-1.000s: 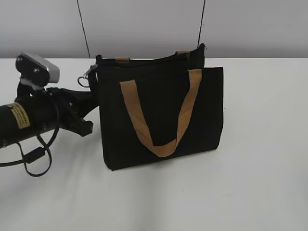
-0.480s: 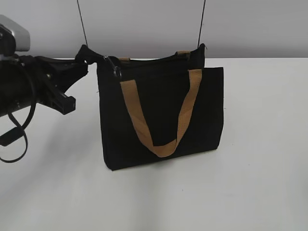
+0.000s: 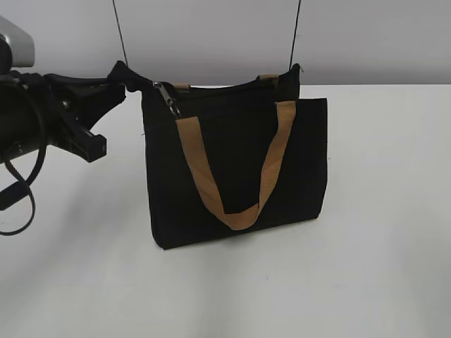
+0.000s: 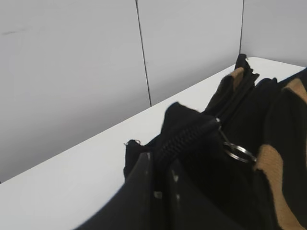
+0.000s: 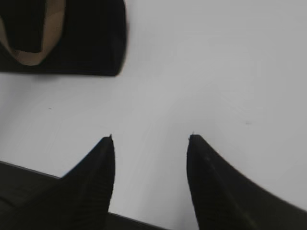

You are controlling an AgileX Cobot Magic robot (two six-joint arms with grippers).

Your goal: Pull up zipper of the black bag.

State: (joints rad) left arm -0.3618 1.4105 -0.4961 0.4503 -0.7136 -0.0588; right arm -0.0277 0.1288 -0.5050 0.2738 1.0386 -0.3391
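The black bag stands upright mid-table, one tan handle hanging down its front. The zipper runs along its top edge; the silvery pull tab hangs near the left end. My left gripper is at the bag's top left corner. In the left wrist view it is shut on the black fabric end of the zipper, with the pull ring just beyond. My right gripper is open and empty over bare table, with the bag's lower corner ahead to the left. It is out of the exterior view.
The white table ends at a grey panelled wall right behind the bag. My left arm and its looped cable take up the left edge.
My left gripper has risen from beside the bag's left side to its top left corner and lifted the zipper's end. The pull tab now hangs on the bag's front.
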